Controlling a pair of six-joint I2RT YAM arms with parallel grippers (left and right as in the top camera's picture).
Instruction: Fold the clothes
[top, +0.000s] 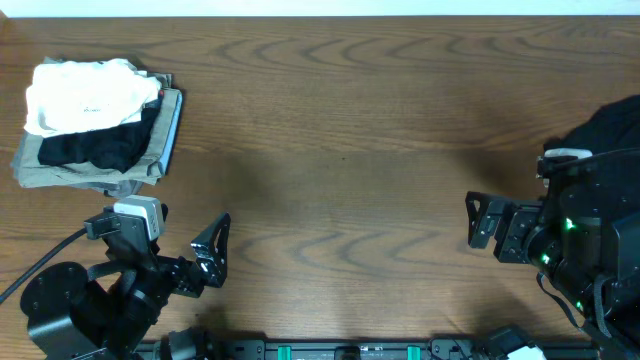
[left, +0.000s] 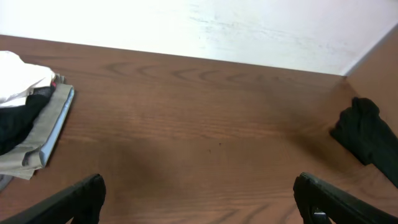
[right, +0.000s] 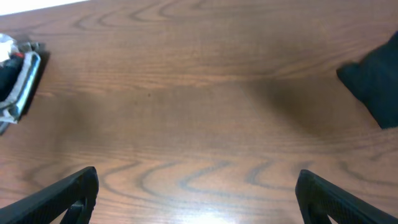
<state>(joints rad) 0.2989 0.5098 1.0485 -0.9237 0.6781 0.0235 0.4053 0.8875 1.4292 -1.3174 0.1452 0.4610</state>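
Observation:
A white T-shirt (top: 85, 95) lies bunched on top of a stack at the table's far left, and also shows in the left wrist view (left: 18, 78). A plain black garment (top: 610, 125) is heaped at the right edge, partly hidden by the right arm; it also shows in both wrist views (left: 370, 137) (right: 376, 78). My left gripper (top: 213, 250) (left: 199, 202) is open over bare wood at the front left. My right gripper (top: 474, 221) (right: 199, 199) is open over bare wood, left of the black heap. Neither holds or touches any cloth.
Under the white shirt lie a black piece with a bit of red at its edge (top: 95, 148) and khaki-grey folded pieces (top: 60, 178) (left: 46, 134). The stack's edge appears at the left of the right wrist view (right: 18, 84). A white wall (left: 249, 25) borders the table's far side.

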